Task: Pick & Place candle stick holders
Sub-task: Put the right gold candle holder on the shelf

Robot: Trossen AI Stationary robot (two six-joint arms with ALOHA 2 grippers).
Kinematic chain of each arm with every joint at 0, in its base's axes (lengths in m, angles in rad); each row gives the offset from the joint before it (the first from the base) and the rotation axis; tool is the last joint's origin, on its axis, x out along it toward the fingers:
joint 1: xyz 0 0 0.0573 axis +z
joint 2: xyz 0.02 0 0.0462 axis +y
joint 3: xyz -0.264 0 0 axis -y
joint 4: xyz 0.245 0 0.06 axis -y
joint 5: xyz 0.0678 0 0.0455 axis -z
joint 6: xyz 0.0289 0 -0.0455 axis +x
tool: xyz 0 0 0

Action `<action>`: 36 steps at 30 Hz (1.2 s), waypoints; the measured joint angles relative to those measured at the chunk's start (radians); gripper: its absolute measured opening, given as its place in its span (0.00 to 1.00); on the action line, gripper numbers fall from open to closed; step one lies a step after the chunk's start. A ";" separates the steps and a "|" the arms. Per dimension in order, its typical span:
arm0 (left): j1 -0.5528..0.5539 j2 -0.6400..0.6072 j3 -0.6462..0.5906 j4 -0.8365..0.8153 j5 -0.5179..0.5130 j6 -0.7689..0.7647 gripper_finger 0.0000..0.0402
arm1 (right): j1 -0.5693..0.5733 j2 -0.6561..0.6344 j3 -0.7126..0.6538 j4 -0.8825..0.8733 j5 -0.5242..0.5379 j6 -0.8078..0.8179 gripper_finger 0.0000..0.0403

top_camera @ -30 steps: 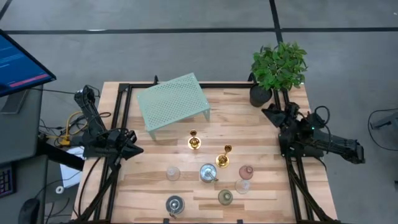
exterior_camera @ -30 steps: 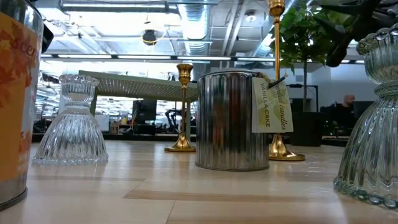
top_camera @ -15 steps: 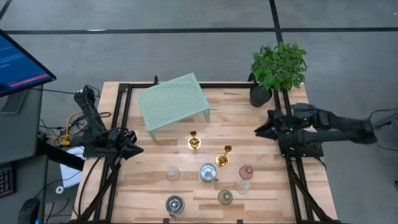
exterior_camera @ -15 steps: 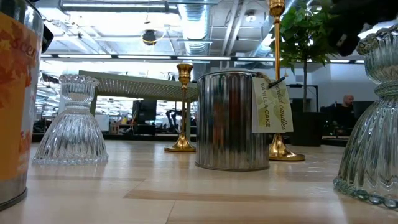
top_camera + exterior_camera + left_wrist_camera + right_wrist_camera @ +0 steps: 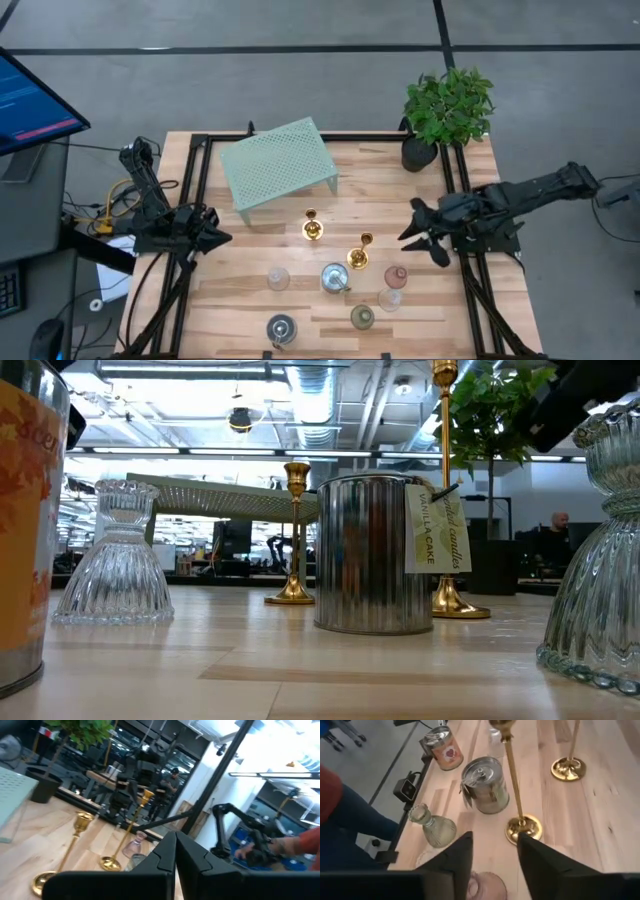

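Observation:
Several candle stick holders stand in the table's near middle: a short gold candlestick [image 5: 312, 228], a tall gold one [image 5: 359, 255], a silvery tin [image 5: 335, 277], a clear glass one [image 5: 278, 279], a pink one [image 5: 396, 276], a greenish one [image 5: 362, 317] and a tin with an orange label [image 5: 281, 328]. My right gripper [image 5: 418, 240] is open and empty above the table, right of the tall gold candlestick [image 5: 524, 828]; the pink holder [image 5: 487, 887] shows below its fingers. My left gripper [image 5: 215, 238] is shut and empty at the table's left side.
A mint-green perforated rack [image 5: 278, 163] stands at the far left-middle. A potted plant [image 5: 445, 110] stands at the far right corner. A monitor [image 5: 30, 105] is off the table's left. A person's clothing [image 5: 330, 810] shows beyond the table's near edge.
My right arm has swung out from the table's right edge, and its gripper has gone toward the near edge and a little left, toward the tall gold candlestick. The holders have kept their places.

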 joint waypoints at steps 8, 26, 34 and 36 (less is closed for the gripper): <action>0.000 0.000 0.000 0.000 -0.022 0.002 0.02 | 0.007 0.154 0.000 0.141 0.120 0.024 0.62; 0.000 0.000 0.000 0.000 -0.022 0.000 0.02 | -0.013 0.479 0.000 0.484 0.129 -0.081 0.55; 0.000 0.000 0.000 0.000 -0.022 0.000 0.02 | -0.007 0.533 0.000 0.604 0.146 -0.100 0.49; 0.000 0.000 0.000 -0.001 -0.021 0.000 0.02 | 0.003 0.528 0.000 0.599 0.156 -0.104 0.43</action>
